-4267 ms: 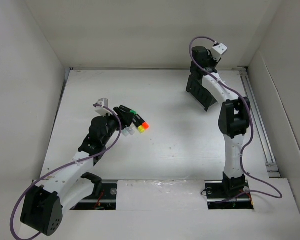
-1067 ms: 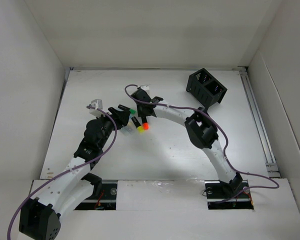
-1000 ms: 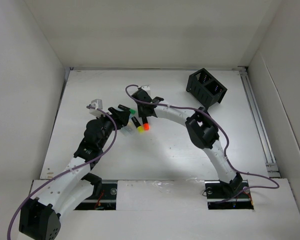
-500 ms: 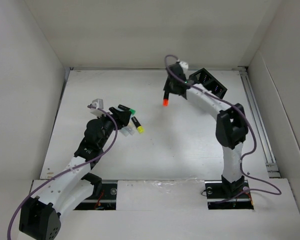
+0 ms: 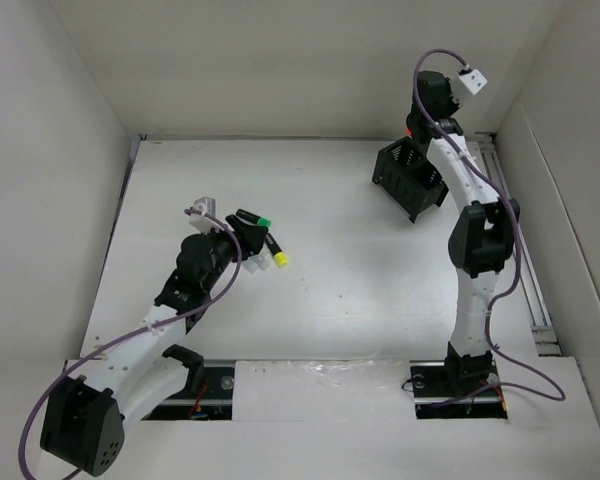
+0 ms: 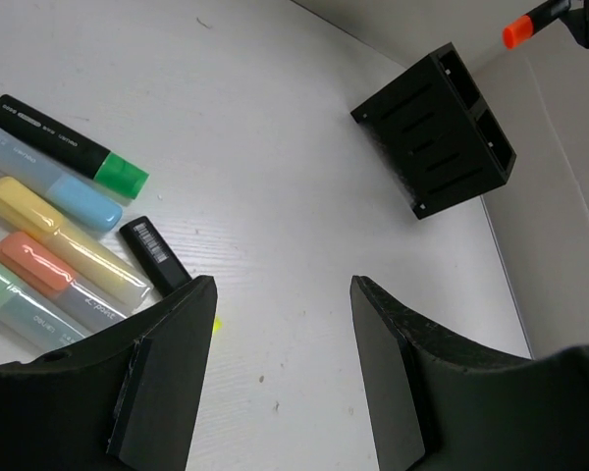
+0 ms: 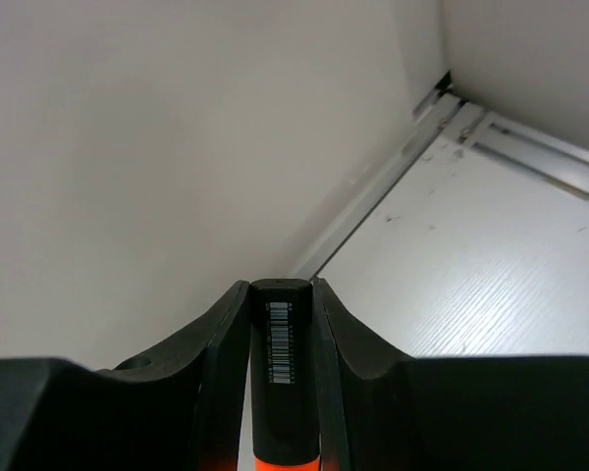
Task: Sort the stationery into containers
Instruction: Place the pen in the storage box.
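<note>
At about one o'clock on the white tabletop point(image 5: 360, 270), a black mesh organizer point(image 5: 412, 180) sits near the back wall. Right jaws hang raised over it, clamped on an orange-tipped highlighter point(image 7: 283, 412), probably lining it up to drop into a compartment. Toward nine o'clock, the remaining highlighters point(image 6: 64, 240) lie side by side on the tabletop, a yellow-tipped black one point(image 5: 275, 253) at their edge. Left jaws hover apart and empty just beside this group, seemingly placed to pick the next one.
</note>
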Controlling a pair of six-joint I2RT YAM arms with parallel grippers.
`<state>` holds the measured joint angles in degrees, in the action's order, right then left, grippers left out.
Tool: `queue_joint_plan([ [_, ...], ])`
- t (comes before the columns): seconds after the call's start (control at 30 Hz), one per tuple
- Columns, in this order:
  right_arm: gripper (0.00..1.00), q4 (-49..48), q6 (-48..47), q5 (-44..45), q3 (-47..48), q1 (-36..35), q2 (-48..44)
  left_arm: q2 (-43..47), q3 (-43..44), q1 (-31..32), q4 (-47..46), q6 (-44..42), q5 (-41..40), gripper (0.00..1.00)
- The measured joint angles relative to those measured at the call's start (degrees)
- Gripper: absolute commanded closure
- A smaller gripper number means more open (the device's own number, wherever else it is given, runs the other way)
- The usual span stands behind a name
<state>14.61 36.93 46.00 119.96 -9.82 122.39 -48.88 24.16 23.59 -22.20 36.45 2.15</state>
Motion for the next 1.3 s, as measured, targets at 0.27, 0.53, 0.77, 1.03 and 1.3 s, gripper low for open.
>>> queue_joint_plan([
  [0.27,0.92,-1.70,-4.98,6.36,2.54,-0.02,9.33,-3.04,0.83,0.00,-0.37,0.00,0.66,0.46],
  [0.53,0.92,-6.27,-6.88,10.56,-1.73,-1.42,9.60,-3.02,1.16,0.00,-0.70,0.00,0.79,0.46],
  [0.77,0.89,-10.01,-9.68,14.43,-6.05,-4.74,9.57,-1.92,1.18,0.00,-0.66,0.00,0.76,0.46],
  [1.03,0.53,-11.93,-10.23,16.92,-11.54,-6.75,6.80,-0.39,1.18,0.00,-0.70,0.00,0.76,0.46],
  [1.3,0.42,-11.80,-9.46,12.31,-17.29,-9.22,-4.52,0.15,1.18,0.00,-0.72,0.02,0.68,0.46],
])
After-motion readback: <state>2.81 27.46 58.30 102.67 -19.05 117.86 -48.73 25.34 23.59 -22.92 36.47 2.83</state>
